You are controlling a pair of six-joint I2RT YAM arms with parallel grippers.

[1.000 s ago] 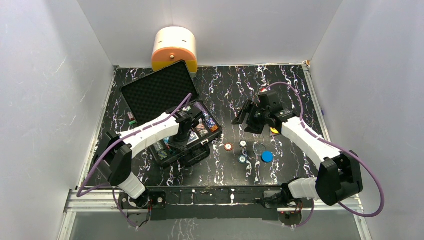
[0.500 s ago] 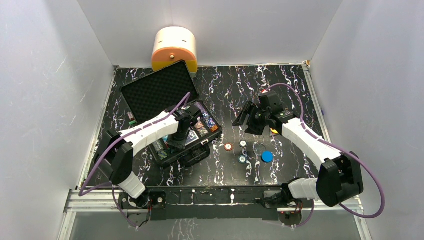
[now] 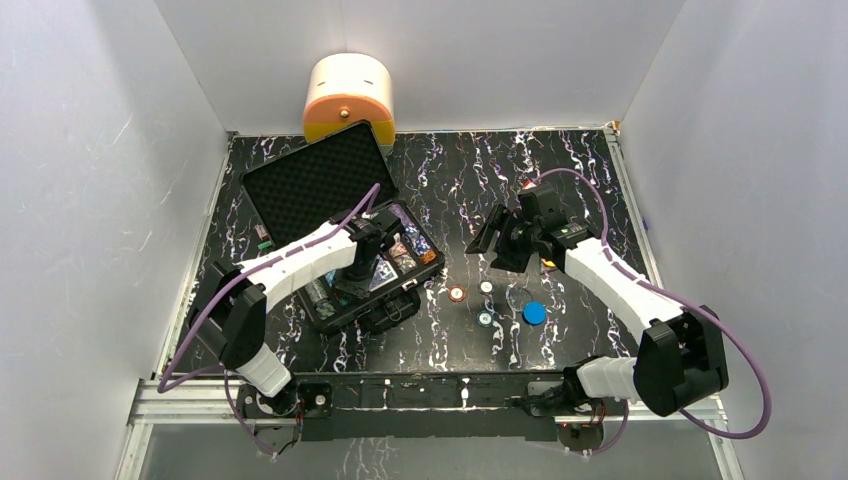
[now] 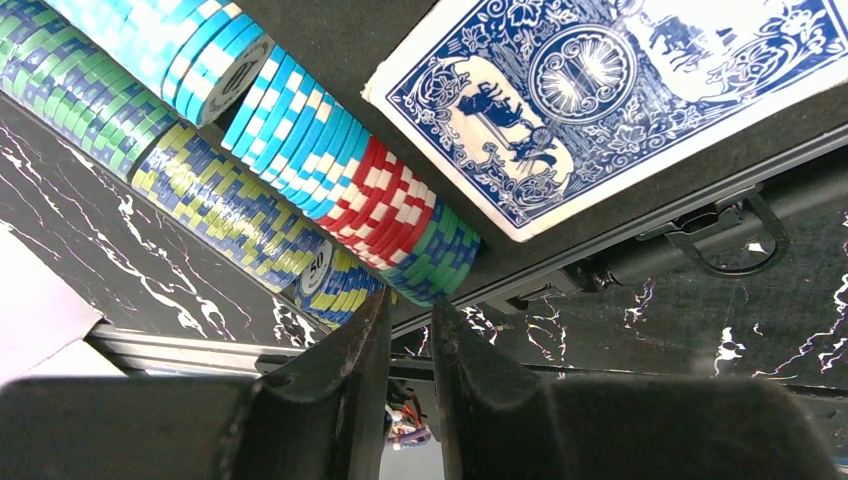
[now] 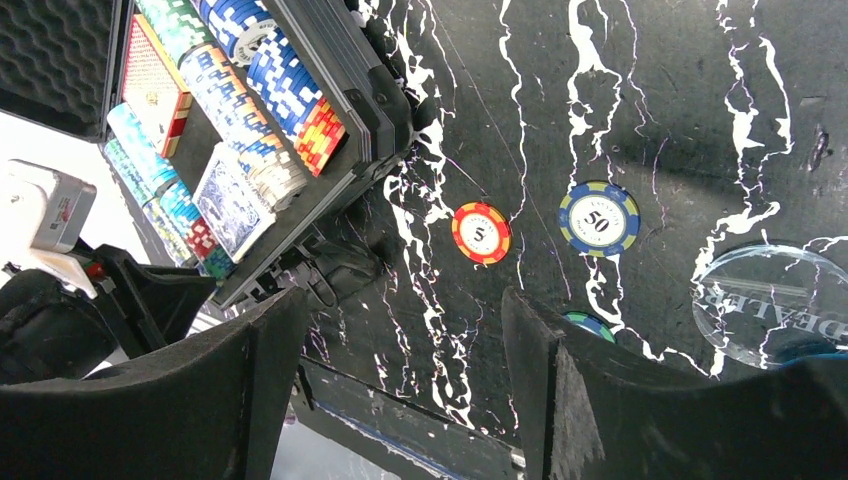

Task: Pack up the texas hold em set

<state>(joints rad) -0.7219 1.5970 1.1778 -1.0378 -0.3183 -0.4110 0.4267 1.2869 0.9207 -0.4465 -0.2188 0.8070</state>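
Listing by view.

Top external: black hard briefcase (image 3: 318,180) open at the left of the marbled table (image 3: 440,170), egg-crate foam lid laid back. The left gripper (image 3: 358,280) sits low over its tray and the right gripper (image 3: 500,240) hangs above the loose pieces. 1 glossy blue disc (image 3: 534,313) lies on the table, well apart from the case.

Left wrist: jaws parted by a narrow slit, gripping nothing. Ridged, striped chip rows (image 4: 340,190) stand on edge beside a blue-backed deck (image 4: 600,90).

Right wrist: jaws spread wide, empty. 1 red 5 chip (image 5: 481,232), 1 50 chip (image 5: 598,220) and 1 clear DEALER button (image 5: 770,300) lie flat. Advice: straddle 1 thin chip and pinch its rim squarely, since the slick top likely lets it skid.
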